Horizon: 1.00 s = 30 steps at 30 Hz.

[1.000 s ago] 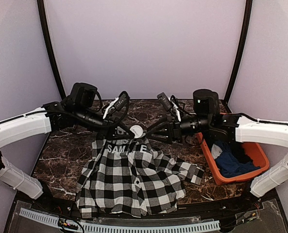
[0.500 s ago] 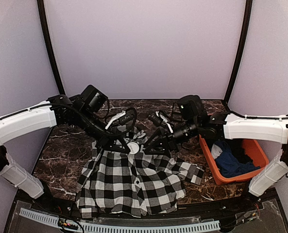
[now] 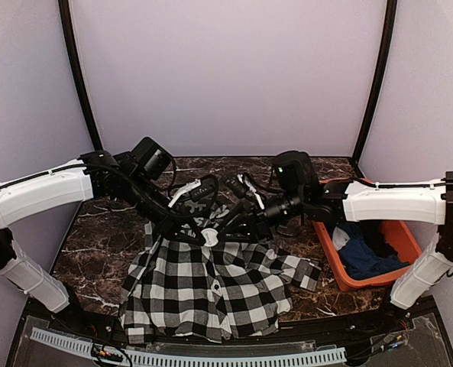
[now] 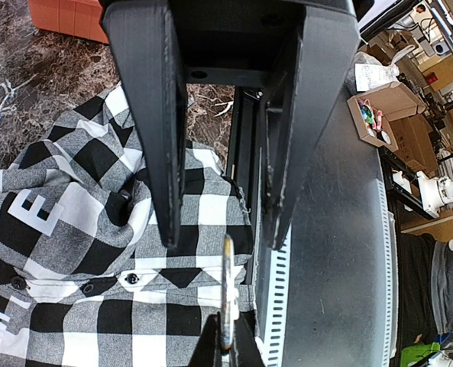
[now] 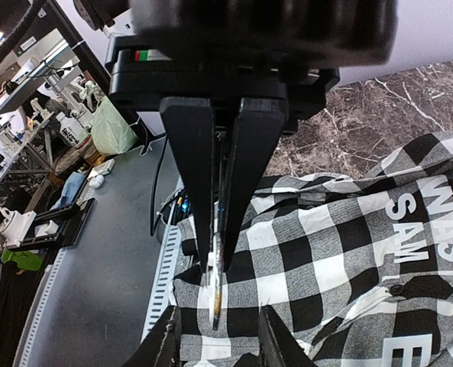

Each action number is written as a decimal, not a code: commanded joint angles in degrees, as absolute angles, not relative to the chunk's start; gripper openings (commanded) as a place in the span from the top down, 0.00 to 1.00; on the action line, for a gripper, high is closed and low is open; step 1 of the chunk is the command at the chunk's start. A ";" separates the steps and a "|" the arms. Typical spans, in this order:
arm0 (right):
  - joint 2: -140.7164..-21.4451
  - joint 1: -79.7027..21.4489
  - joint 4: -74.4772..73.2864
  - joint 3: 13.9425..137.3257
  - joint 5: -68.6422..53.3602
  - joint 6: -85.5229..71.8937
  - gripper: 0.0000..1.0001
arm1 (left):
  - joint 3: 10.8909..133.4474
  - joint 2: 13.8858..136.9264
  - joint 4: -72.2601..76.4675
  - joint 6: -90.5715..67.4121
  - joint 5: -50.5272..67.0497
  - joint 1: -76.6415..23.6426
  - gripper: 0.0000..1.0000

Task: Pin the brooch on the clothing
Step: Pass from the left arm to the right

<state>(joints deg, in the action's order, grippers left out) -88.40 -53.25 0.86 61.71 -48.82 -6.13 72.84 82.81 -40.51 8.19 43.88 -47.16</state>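
The clothing, a black-and-white checked shirt [image 3: 211, 298] with white lettering, lies spread on the marble table. My left gripper [image 3: 202, 234] is shut on the brooch [image 4: 227, 287], a thin disc seen edge-on above the fabric [image 4: 96, 229]. In the right wrist view the left gripper [image 5: 220, 256] comes down from the top with the brooch [image 5: 217, 294] sticking out below its tips. My right gripper [image 5: 220, 340] stands open, its fingers on either side of the brooch's free end, apart from it. From the left wrist the right gripper [image 4: 223, 238] shows as two wide black fingers [image 4: 165, 122] above the shirt.
An orange bin [image 3: 331, 248] at the table's right holds a plain dark blue garment [image 3: 364, 256]. Both arms meet over the shirt's collar end. The perforated metal rail [image 3: 211, 358] runs along the near edge, just past the shirt's hem.
Both arms have dropped from above the collar down toward the shirt, the brooch carried along in the left gripper. The right gripper's fingers have drawn closer together around the brooch.
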 commanded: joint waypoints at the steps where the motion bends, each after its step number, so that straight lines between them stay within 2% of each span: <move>1: -89.30 -53.69 7.47 61.88 -49.48 -9.62 0.69 | 73.07 82.79 -41.08 8.65 44.17 -47.35 0.99; 12: -91.38 -54.51 7.51 62.84 -49.80 -10.45 0.77 | 72.87 82.12 -40.55 8.33 43.51 -47.35 0.99; 14: -91.49 -54.57 7.52 62.92 -49.58 -10.63 0.84 | 72.72 82.03 -40.44 8.27 43.51 -47.37 0.99; 17: -91.05 -54.53 8.60 62.46 -49.38 -10.89 1.00 | 72.51 81.90 -40.24 8.16 43.50 -47.37 0.97; 18: -90.67 -54.57 9.25 62.17 -49.08 -10.95 1.00 | 72.33 81.73 -39.96 7.95 43.31 -47.37 0.94; 20: -89.28 -54.51 11.11 60.71 -47.87 -11.11 1.00 | 71.72 81.01 -39.01 7.25 42.69 -47.37 0.80; 21: -88.32 -54.47 13.76 59.33 -46.84 -11.57 1.00 | 71.08 80.58 -38.58 6.96 42.26 -47.31 0.70; 24: -85.08 -54.17 23.52 53.54 -44.53 -15.02 1.00 | 68.19 76.23 -32.27 3.50 40.86 -45.95 0.58; 25: -84.14 -54.08 27.55 51.48 -43.58 -16.83 1.00 | 65.87 73.46 -27.78 2.28 40.69 -45.39 0.49; 26: -83.36 -54.06 31.69 49.16 -42.01 -18.67 1.00 | 64.62 72.06 -24.96 -0.46 40.60 -44.02 0.33; 27: -82.71 -54.05 36.36 47.03 -40.35 -20.85 1.00 | 61.53 68.93 -19.31 -2.03 40.43 -43.46 0.26; 28: -82.32 -54.05 40.99 44.60 -38.53 -23.21 1.00 | 59.90 67.51 -16.34 -4.53 39.16 -42.55 0.14; 30: -82.34 -54.16 51.99 40.15 -34.71 -28.67 1.00 | 55.40 63.49 -8.00 -7.86 37.77 -41.96 0.03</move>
<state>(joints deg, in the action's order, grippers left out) -83.57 -54.08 28.34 46.83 -42.83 -18.33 61.14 70.76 -24.75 0.36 40.51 -43.72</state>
